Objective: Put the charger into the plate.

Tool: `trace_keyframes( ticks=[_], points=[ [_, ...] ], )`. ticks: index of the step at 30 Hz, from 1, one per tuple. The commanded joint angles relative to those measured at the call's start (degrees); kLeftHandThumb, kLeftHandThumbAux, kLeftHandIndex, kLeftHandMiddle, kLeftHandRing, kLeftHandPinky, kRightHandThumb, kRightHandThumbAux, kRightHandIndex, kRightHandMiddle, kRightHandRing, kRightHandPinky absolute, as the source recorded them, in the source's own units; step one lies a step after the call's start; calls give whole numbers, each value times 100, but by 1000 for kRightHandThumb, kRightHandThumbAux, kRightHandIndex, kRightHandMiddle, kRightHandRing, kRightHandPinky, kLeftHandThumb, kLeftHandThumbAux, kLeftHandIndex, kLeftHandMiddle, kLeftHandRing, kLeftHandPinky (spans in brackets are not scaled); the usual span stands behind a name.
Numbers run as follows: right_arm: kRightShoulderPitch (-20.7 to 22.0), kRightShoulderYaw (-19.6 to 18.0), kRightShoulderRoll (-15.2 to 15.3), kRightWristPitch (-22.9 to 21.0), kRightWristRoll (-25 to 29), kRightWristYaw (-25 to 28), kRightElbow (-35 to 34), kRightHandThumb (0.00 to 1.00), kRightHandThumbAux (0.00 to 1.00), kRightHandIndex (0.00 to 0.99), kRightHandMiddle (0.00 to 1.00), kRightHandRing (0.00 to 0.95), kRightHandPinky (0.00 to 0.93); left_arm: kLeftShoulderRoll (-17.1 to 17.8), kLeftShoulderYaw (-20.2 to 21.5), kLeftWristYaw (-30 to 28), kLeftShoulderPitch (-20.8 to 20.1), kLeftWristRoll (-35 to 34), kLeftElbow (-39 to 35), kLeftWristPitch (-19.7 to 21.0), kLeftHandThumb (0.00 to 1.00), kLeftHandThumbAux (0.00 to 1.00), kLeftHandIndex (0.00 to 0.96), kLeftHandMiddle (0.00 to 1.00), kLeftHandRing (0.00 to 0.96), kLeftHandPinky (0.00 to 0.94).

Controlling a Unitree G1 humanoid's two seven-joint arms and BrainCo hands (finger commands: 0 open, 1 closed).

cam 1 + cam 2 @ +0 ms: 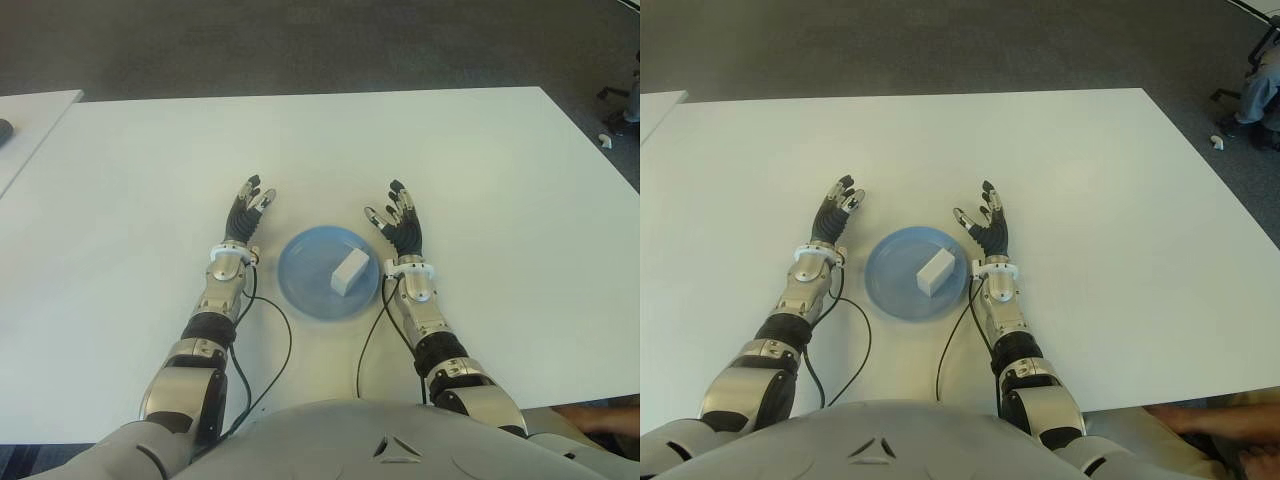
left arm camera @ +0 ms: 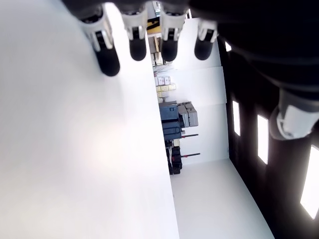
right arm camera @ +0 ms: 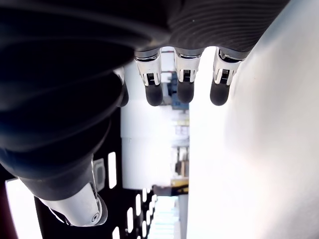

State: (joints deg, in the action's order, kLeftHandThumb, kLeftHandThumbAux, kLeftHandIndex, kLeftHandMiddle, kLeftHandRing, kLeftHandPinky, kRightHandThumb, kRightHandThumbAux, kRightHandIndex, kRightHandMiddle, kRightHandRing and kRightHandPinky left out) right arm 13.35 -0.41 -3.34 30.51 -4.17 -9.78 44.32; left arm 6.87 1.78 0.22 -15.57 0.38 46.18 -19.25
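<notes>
Left eye view: white bench (image 1: 480, 170). Blue plate (image 1: 300, 285) sits near the bench's front edge, between the two arms. The white charger (image 1: 350, 271) lies inside the plate, on its right half, tilted diagonally, wholly within the rim. Left robot hand (image 1: 247, 213) shows just left of the plate, fingers extended and relaxed, holding nothing. Right robot hand (image 1: 400, 226) shows just right of the plate, close to the rim, fingers likewise extended, empty. Black cables run from both wrists back toward the torso. Second bench edge at far left with a dark object (image 1: 5, 129) on it. Small white item (image 1: 605, 141) on the dark floor at far right.

Right eye view: same layout. Charger in plate, both robot hands apart from it. A person's arm (image 1: 1210, 420) shows at the lower right corner.

Left wrist view: four dark fingertips (image 2: 108, 59) stretched out straight over the bare bench surface, thumb (image 2: 294, 117) set apart from them; nothing grasped. Room background only.

Right wrist view: fingertips (image 3: 220, 92) straight, thumb (image 3: 82, 211) apart; released, palm empty. Bench surface beside them.
</notes>
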Motion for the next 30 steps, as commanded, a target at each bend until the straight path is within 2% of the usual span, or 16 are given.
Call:
trace_keyframes(
  ticks=[1,15,30],
  points=[
    [-452,-240,81,-789,225,94,823,61,749,0,0,0,15,-120,-41,-247,590,-27,573,814,140,463,0,0,0,0],
    [158,-534,350,-939,283,219,1600,51,685,0,0,0,0,-152,-61,-272,545,-59,655,715,139,496,0,0,0,0],
    [430,-768,474,-907,409,451,1890,80,652,0,0,0,3,-159,-86,-246,529,-19,727,657,132,514,0,0,0,0]
  ],
)
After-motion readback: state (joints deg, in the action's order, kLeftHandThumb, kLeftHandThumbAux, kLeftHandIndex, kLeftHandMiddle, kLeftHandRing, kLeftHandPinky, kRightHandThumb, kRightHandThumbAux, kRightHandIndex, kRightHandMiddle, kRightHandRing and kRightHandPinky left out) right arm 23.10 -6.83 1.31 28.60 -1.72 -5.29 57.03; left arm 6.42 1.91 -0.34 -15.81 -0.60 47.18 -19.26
